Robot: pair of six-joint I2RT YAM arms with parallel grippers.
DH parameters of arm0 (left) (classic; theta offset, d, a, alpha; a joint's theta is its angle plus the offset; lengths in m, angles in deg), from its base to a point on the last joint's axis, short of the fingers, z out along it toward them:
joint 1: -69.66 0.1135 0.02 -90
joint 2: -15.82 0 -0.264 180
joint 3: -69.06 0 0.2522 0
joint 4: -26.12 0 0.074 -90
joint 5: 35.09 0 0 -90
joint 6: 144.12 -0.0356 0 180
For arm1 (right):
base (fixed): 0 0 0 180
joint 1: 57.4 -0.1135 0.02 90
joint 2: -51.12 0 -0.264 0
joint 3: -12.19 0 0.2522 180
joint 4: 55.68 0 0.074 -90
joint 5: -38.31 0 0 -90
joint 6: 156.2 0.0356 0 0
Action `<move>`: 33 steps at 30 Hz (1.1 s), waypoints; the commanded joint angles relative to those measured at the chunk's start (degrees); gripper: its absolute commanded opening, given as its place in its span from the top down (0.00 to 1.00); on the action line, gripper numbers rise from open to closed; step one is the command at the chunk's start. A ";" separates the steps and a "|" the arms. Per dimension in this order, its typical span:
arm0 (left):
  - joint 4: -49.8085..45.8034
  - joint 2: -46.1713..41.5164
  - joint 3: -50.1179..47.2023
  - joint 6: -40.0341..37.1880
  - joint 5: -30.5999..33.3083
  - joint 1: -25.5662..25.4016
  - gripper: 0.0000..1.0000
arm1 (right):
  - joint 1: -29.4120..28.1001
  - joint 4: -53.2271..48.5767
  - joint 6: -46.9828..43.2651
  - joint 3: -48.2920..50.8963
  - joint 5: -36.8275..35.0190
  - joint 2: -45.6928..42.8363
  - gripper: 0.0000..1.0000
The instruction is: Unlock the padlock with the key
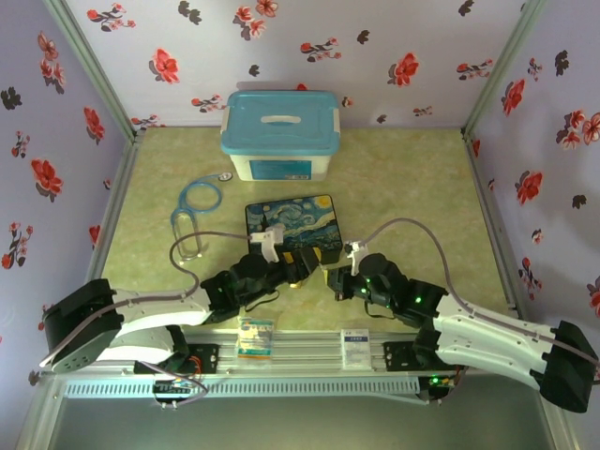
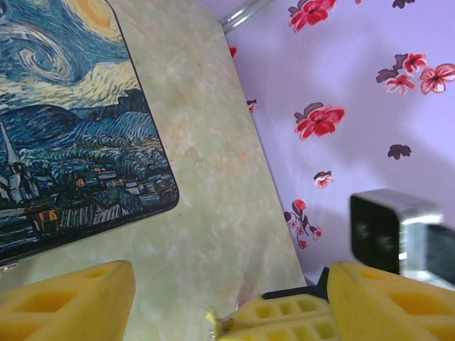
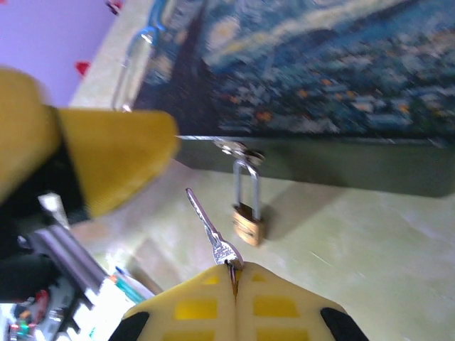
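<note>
Right wrist view has the right gripper [image 3: 234, 273] at the bottom edge, its 2 yellow fingers pressed flat together and pinching the head of the key [image 3: 211, 231]. The thin silver blade sticks out up and to the left, free in the air. The padlock [image 3: 249, 222] hangs just beside it on the right, not touching it. Its silver shackle is hooked through a small metal hasp [image 3: 238, 149] on the front wall of the starry-night box [image 3: 320, 78], and its brass body sits low against the green table [image 3: 370, 241]; whether it rests on the surface I cannot tell. A blurred yellow finger [image 3: 114, 153] of the other arm fills the left side.

Left wrist view shows the left gripper [image 2: 231, 291] spread wide with nothing clamped between its fingers, over bare table just beside the box's corner.

From the top external view, both grippers meet at the near side of the box, with a blue-lidded tub [image 1: 279, 134] well behind it and a blue stethoscope [image 1: 195, 202] to its left.
</note>
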State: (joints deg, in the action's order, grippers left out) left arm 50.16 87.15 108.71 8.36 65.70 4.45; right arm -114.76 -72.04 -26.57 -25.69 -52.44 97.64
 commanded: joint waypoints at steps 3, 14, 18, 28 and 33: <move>3.69 1.99 0.74 1.03 -3.16 0.36 0.37 | 0.16 5.89 2.02 -1.79 2.16 0.17 1.00; 10.36 6.69 0.13 2.43 -4.80 1.14 0.77 | 0.21 6.93 2.20 -2.25 3.01 2.35 1.00; 10.99 7.26 -0.44 2.73 -4.72 1.32 0.90 | 0.22 5.52 2.41 -1.92 2.17 1.29 1.00; 11.34 5.12 -1.32 2.61 -4.71 2.21 1.00 | 5.79 9.86 4.14 3.08 11.25 -6.14 0.21; 11.49 0.98 -1.76 1.98 -4.85 2.98 1.00 | 13.05 21.12 10.59 7.29 19.12 -11.62 0.12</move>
State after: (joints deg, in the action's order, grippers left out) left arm 60.26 90.76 107.61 11.55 61.24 6.97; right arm -103.40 -60.32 -20.43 -19.83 -39.74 87.63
